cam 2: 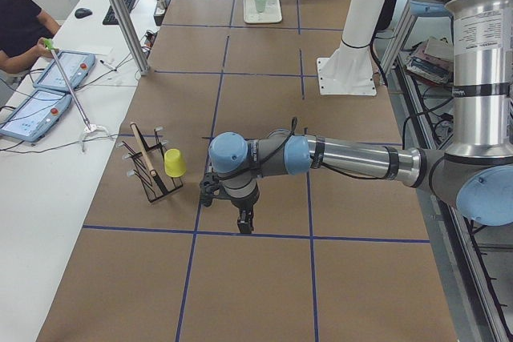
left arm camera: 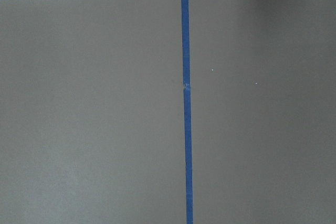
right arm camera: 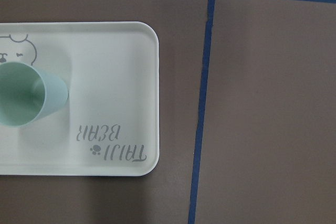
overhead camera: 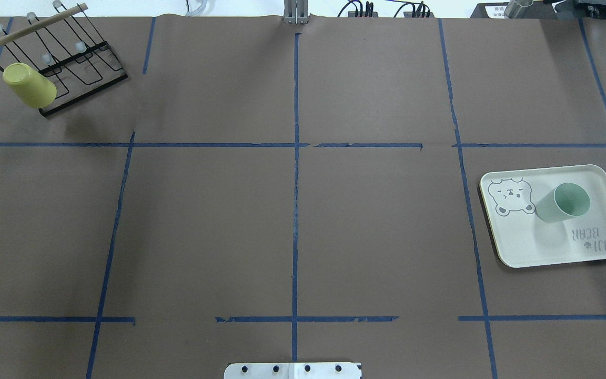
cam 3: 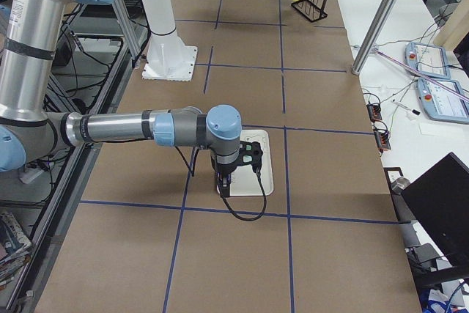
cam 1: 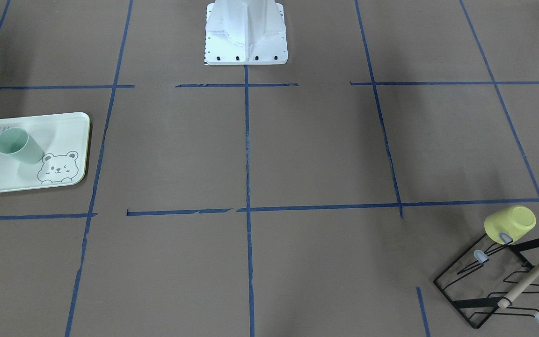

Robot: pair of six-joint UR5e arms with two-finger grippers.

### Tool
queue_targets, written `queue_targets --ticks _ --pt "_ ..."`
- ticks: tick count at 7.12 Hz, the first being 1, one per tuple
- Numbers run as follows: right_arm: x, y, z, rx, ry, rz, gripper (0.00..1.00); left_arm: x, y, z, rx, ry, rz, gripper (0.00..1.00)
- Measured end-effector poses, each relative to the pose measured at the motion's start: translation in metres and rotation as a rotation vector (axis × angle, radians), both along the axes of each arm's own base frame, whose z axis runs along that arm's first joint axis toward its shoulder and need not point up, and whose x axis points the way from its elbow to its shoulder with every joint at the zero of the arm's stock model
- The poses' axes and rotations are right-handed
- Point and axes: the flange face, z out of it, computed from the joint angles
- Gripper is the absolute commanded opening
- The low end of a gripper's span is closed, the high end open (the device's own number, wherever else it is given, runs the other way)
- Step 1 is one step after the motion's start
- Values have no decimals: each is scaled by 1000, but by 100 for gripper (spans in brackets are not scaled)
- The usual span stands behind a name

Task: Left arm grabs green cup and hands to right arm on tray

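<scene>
The green cup (overhead camera: 563,202) stands upright, mouth up, on the tray (overhead camera: 545,247) at the table's right side. Both also show in the front view, cup (cam 1: 19,146) on tray (cam 1: 63,135), and in the right wrist view, cup (right arm camera: 26,100) on tray (right arm camera: 121,77). No gripper touches the cup. The left gripper (cam 2: 244,220) shows only in the left side view, pointing down over bare table beside the rack. The right gripper (cam 3: 223,182) shows only in the right side view, above the tray's near end. I cannot tell whether either is open or shut.
A yellow cup (overhead camera: 29,84) hangs upside down on a black wire rack (overhead camera: 82,58) with a wooden bar at the far left corner. Blue tape lines cross the brown table. The white robot base (cam 1: 246,32) stands mid-edge. An operator sits at a side desk (cam 2: 24,26).
</scene>
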Motion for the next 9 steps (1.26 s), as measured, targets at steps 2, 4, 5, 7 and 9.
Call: queue_targets --ticks 2,4,5,7,9 --pt "-10 0 1 0 7 -36 100 1 -2 -3 6 1 1 100" --pt "-20 0 3 8 4 -93 100 1 -6 -4 12 2 3 100" --pt "-21 1 3 -2 0 -123 100 1 -9 -5 15 3 4 100" --pt "-20 2 3 -12 -4 -160 100 1 -13 -7 22 3 6 100" --pt "-20 3 6 -21 -7 -161 100 1 -15 -11 28 1 7 100"
